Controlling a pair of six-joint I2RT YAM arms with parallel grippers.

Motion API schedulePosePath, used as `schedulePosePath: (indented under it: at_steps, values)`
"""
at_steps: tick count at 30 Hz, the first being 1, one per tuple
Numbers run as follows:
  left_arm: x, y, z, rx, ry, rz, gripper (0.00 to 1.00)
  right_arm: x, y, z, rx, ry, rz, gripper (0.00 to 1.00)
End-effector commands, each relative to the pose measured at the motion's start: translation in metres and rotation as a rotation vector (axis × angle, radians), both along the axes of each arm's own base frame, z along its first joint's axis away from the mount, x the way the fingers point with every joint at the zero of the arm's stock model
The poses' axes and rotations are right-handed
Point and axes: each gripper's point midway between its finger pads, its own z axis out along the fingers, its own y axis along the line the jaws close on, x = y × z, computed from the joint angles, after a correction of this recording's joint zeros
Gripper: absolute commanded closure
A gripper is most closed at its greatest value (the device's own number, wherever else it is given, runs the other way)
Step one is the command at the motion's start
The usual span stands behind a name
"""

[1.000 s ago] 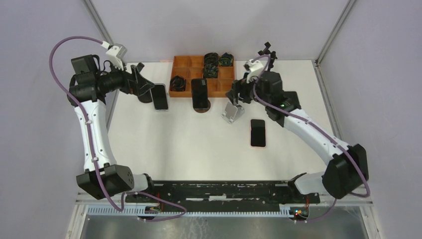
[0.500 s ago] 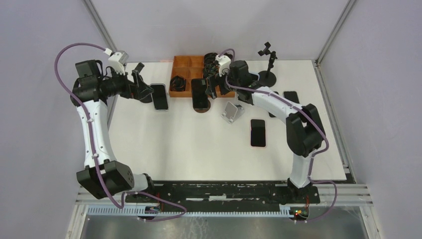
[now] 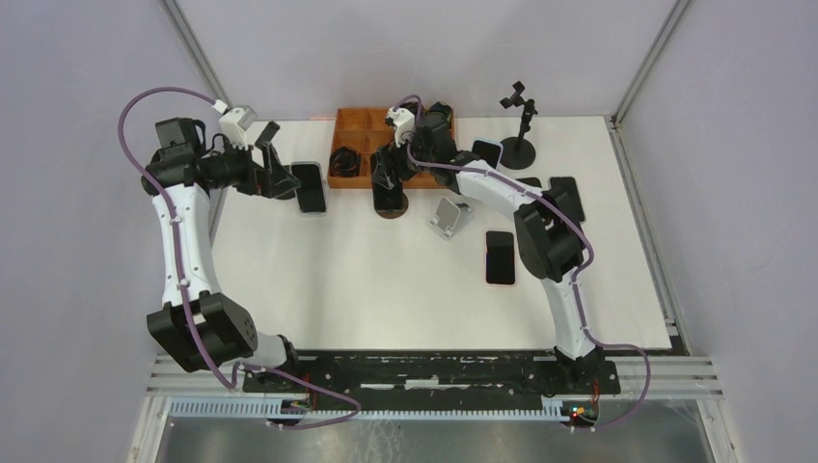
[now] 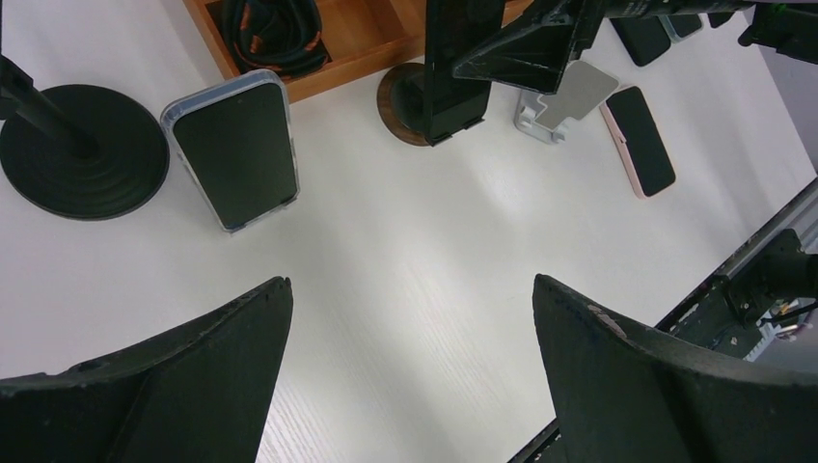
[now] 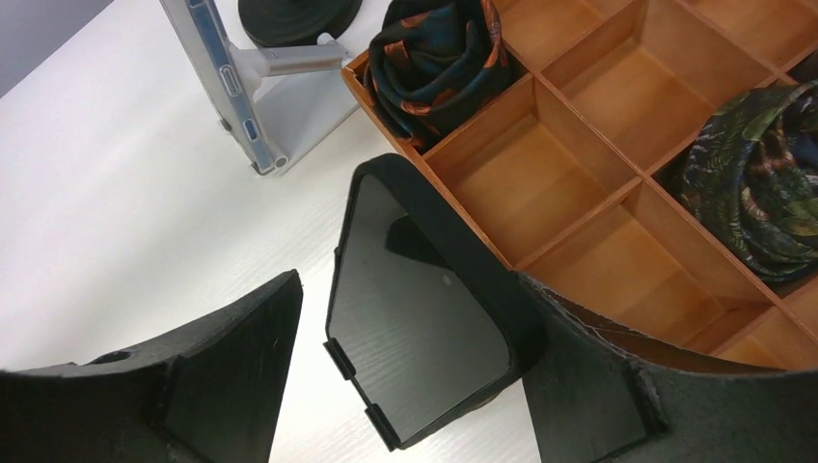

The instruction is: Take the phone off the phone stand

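A black phone (image 3: 388, 181) leans upright on a phone stand with a round brown base (image 3: 391, 209), just in front of the wooden tray. My right gripper (image 3: 389, 166) straddles its top. In the right wrist view the phone (image 5: 415, 309) sits between the fingers of the right gripper (image 5: 410, 280): the right finger is against its back edge, and a gap shows at the left finger (image 5: 222, 357), so the gripper is open. My left gripper (image 4: 410, 280) hangs wide open and empty over bare table, near a clear-cased phone (image 4: 233, 149) on a grey stand.
The wooden compartment tray (image 3: 352, 125) holds rolled fabric at the back. A black round-based pole stand (image 4: 82, 149) is far left. An empty silver stand (image 3: 450, 216), a pink-cased phone (image 3: 500, 258) lying flat, more phones (image 3: 564, 188) and a black clamp stand (image 3: 521, 121) are to the right.
My right arm has swung left from the silver stand to the black phone, and its jaws have begun to narrow around it. The left arm has only shifted slightly.
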Motion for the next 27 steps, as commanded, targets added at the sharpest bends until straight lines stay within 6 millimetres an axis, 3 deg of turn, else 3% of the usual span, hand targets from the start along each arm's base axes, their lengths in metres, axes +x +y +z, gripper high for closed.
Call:
schedulePosePath:
  at_steps: [1,4,9,12,20,27]
  values:
    - [-0.004,-0.003,0.005,0.013,-0.033,-0.047,0.0,0.009,0.016,0.021,0.072,-0.063,0.024,0.18]
    - [-0.003,-0.003,0.005,0.011,-0.034,-0.05,0.0,0.012,0.02,0.022,0.086,-0.062,0.028,0.28]
    - [0.0,-0.002,0.007,0.009,-0.035,-0.049,0.0,0.009,0.023,0.031,0.109,-0.067,0.037,0.62]
    - [0.0,-0.002,0.004,0.0,-0.023,-0.05,0.0,0.008,0.021,0.044,0.123,-0.086,0.035,0.72]
    - [-0.002,-0.005,-0.001,-0.016,-0.002,-0.059,0.0,-0.002,0.023,0.098,0.21,-0.146,0.063,0.91]
    - [-0.004,-0.005,0.003,-0.009,-0.01,-0.061,0.0,-0.014,0.026,0.127,0.274,-0.163,0.097,0.93]
